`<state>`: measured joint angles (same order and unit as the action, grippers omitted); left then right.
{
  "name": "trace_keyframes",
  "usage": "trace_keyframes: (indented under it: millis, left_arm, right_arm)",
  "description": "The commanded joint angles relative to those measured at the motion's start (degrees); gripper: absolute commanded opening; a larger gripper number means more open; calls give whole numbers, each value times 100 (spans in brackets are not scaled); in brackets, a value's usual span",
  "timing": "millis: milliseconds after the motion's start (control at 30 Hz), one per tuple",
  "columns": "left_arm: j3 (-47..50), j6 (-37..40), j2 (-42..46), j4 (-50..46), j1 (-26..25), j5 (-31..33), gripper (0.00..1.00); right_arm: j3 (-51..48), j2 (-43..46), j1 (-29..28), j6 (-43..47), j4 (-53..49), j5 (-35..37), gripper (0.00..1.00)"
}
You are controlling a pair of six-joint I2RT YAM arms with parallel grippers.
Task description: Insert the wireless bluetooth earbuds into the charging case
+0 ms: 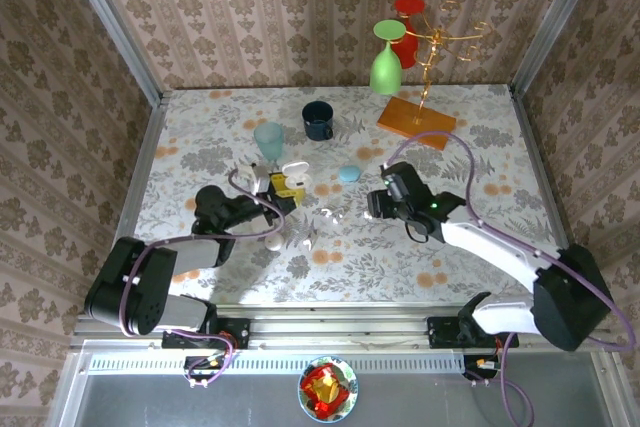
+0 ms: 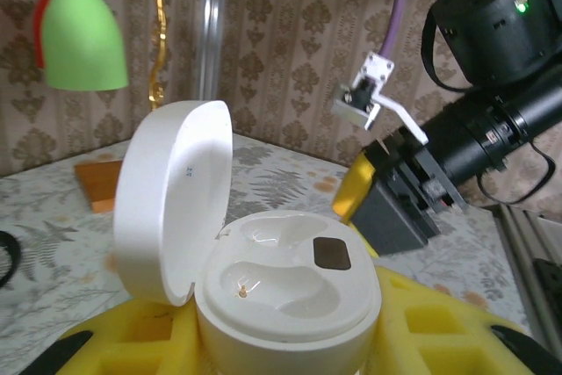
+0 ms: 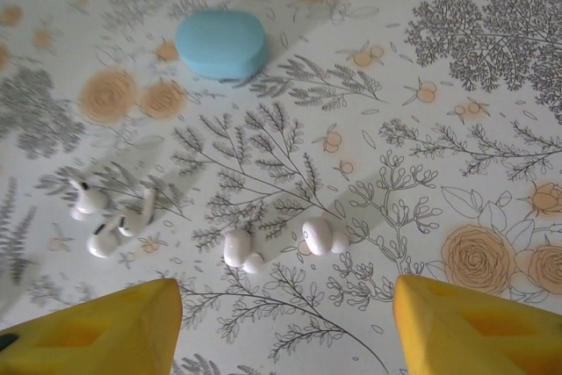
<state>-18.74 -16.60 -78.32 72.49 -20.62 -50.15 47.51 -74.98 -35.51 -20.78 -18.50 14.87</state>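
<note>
An open white charging case (image 2: 290,278) sits between the yellow pads of my left gripper (image 2: 281,344), which is shut on it. Its lid (image 2: 171,199) stands up on the left and both wells are empty. From above, the case (image 1: 294,171) is at the tip of the left gripper (image 1: 286,190), left of the table's middle. Two wireless bluetooth earbuds, one (image 3: 239,249) and the other (image 3: 323,236), lie side by side on the tablecloth. My right gripper (image 3: 281,305) hangs open just above and in front of them, touching neither. In the top view the right gripper (image 1: 365,210) is right of the earbuds (image 1: 328,214).
A pair of stemmed white earbuds (image 3: 110,217) lies left of the small ones. A blue pebble case (image 3: 221,44) lies farther back. A teal cup (image 1: 268,139), a dark mug (image 1: 318,120) and a gold rack on an orange base (image 1: 414,118) with a green cup (image 1: 386,67) stand behind.
</note>
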Motion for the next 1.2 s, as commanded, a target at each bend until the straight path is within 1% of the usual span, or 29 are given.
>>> trace_keyframes:
  millis: [0, 200, 333, 500, 733, 933, 1167]
  left_arm:
    - [98, 210, 168, 152, 197, 129, 31]
    - [177, 241, 225, 152, 492, 206, 31]
    - [221, 257, 272, 149, 576, 250, 31]
    - [239, 265, 314, 152, 621, 278, 31]
    - [257, 265, 344, 157, 630, 260, 31]
    - [257, 248, 353, 143, 636, 251, 31]
    - [257, 233, 339, 149, 631, 223, 31]
  right_arm:
    - [464, -519, -337, 23, -604, 862, 66]
    - [1322, -1780, -911, -173, -1424, 1955, 64]
    - [1755, -2357, -1137, -272, -1788, 2339, 63]
    - [2170, -2958, -1296, -290, -2142, 2573, 56]
    - [2572, -3568, -1415, -347, -2458, 2696, 52]
    - [2659, -3825, -1427, -355, -2474, 2681, 44]
    - [2749, -3999, -1426, -288, -2428, 2635, 42]
